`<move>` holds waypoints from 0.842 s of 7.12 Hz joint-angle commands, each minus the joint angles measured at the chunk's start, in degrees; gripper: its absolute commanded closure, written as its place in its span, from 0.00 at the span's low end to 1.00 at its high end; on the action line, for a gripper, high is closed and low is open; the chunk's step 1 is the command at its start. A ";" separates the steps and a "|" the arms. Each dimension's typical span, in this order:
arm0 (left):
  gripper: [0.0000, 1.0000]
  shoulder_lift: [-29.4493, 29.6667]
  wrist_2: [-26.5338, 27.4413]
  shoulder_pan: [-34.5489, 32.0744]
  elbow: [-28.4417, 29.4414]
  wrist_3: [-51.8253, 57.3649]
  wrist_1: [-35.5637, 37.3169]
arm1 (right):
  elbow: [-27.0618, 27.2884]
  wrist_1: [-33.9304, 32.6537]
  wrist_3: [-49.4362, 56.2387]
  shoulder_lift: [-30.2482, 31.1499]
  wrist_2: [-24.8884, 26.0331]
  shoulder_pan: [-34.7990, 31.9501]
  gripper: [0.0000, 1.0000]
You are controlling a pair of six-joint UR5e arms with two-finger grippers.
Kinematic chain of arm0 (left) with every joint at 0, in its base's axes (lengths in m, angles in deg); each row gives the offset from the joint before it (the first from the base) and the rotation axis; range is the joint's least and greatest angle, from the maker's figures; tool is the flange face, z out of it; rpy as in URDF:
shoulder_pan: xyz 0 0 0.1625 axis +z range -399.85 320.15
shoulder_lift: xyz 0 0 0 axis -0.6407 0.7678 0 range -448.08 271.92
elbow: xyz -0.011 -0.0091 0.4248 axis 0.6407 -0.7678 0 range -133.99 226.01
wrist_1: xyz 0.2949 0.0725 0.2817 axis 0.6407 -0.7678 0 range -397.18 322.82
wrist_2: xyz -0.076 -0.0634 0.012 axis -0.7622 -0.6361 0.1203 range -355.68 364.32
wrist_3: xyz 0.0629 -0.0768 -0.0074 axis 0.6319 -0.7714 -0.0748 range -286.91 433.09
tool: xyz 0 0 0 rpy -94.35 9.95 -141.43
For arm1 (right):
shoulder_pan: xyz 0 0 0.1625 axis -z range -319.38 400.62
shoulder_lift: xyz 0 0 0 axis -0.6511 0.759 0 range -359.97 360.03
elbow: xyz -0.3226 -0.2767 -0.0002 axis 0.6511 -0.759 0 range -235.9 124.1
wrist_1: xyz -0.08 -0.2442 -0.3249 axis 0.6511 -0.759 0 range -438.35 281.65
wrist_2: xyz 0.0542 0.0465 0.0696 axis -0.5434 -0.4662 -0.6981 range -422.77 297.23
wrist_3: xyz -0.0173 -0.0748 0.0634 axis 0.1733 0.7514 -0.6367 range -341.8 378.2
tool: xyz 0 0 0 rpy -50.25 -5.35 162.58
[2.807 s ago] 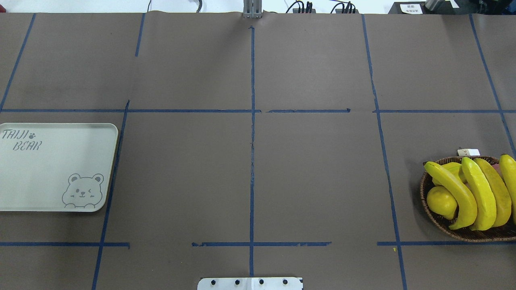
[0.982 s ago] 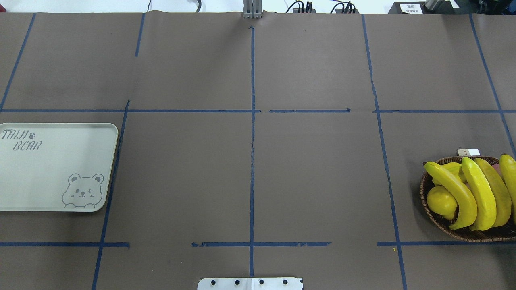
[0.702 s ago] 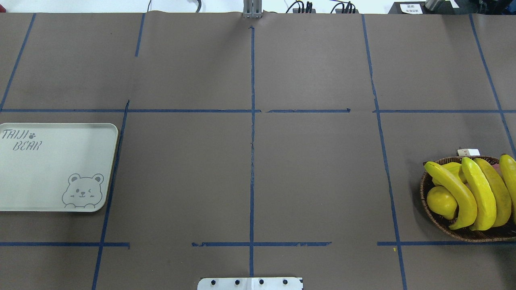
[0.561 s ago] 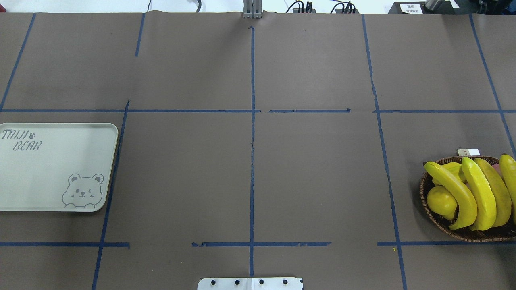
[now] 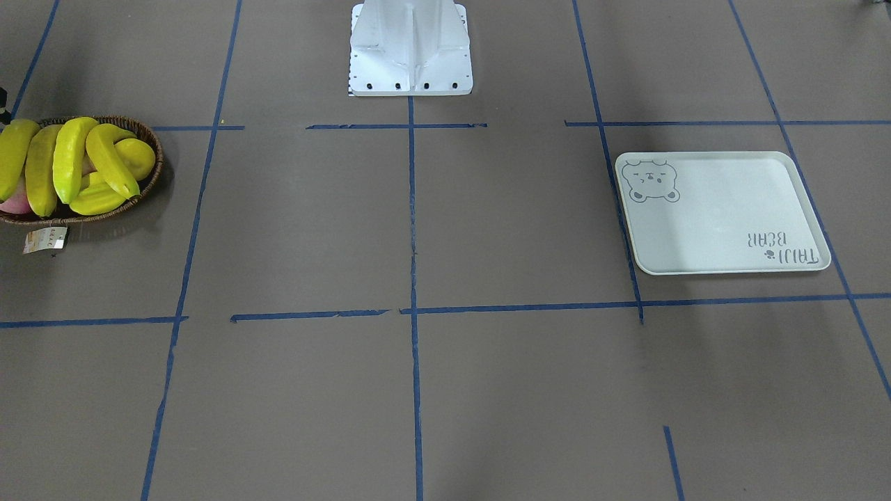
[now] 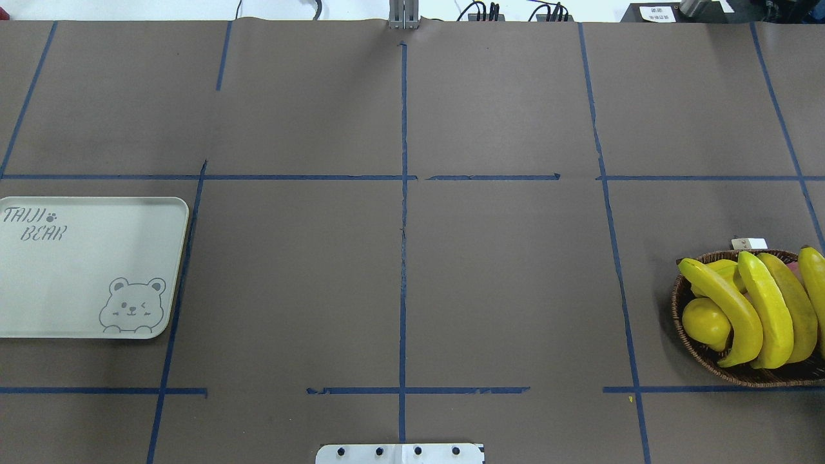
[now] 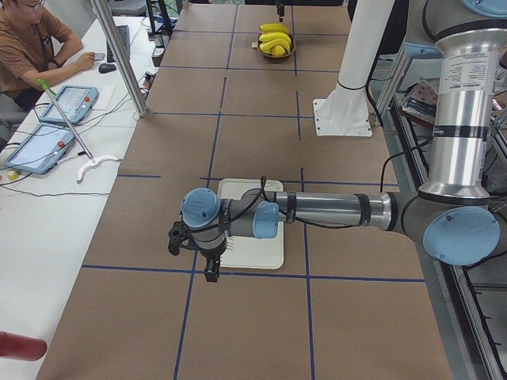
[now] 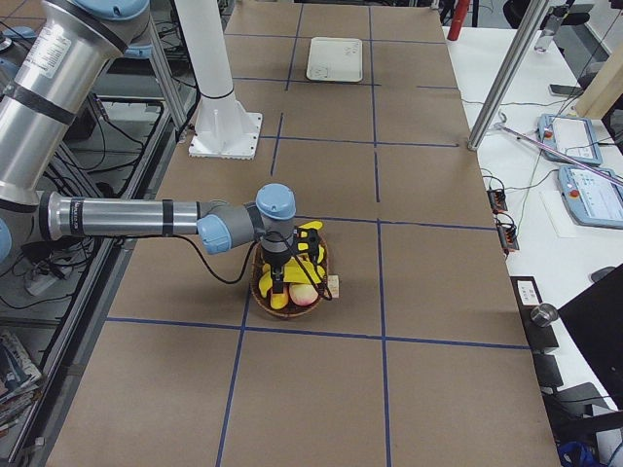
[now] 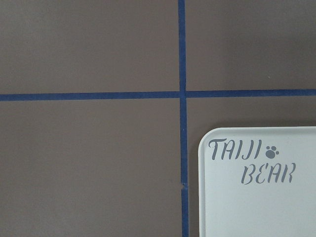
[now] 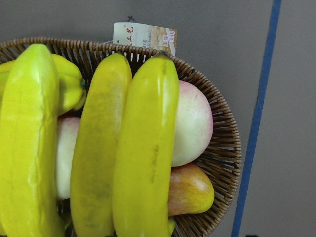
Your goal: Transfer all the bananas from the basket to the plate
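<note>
Well, all four bananas (image 6: pixel 767 309) lie in the woven basket (image 6: pixel 741 377) at my right end of the tabletop (image 6: pixel 503 277), side by side across it, with their ends reaching over the rim. Beneath and beside them sit a round lemon (image 6: pixel 706 322), a ridged yellow starfruit (image 10: pixel 69 89), a pale pink-white fruit (image 10: pixel 195 123) and a reddish one (image 10: pixel 190 190). A small paper label (image 6: pixel 749 243) lies just outside the basket's far rim.

The plate (image 6: pixel 77 277) lies flat at my left end, well apart from the basket, with its bear drawing at the near right corner and the lettering at the far left. One blue tape line (image 6: pixel 184 258) runs just beside its right edge.

My right claw (image 8: pixel 279 282) hangs over the basket, pointing down at the fruit; it stands wide open. My left claw (image 7: pixel 211 273) hangs over the plate's outer edge, and it stands wide open too.

Between basket and plate stretches a wide run of brown tabletop crossed by tape. My white base mount (image 5: pixel 411 49) stands at the middle of my side. The basket runs past the overhead view's right edge and the plate past its left.
</note>
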 commanded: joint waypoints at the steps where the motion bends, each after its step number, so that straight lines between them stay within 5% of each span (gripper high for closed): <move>1: 0.00 0.01 0.00 0.00 -0.02 0.01 0.04 | -0.28 0.00 -0.01 -0.21 0.56 2.69 0.13; 6: 0.00 0.09 0.00 0.00 -0.38 0.01 -0.05 | -2.74 0.00 -0.01 -1.35 0.47 4.54 0.13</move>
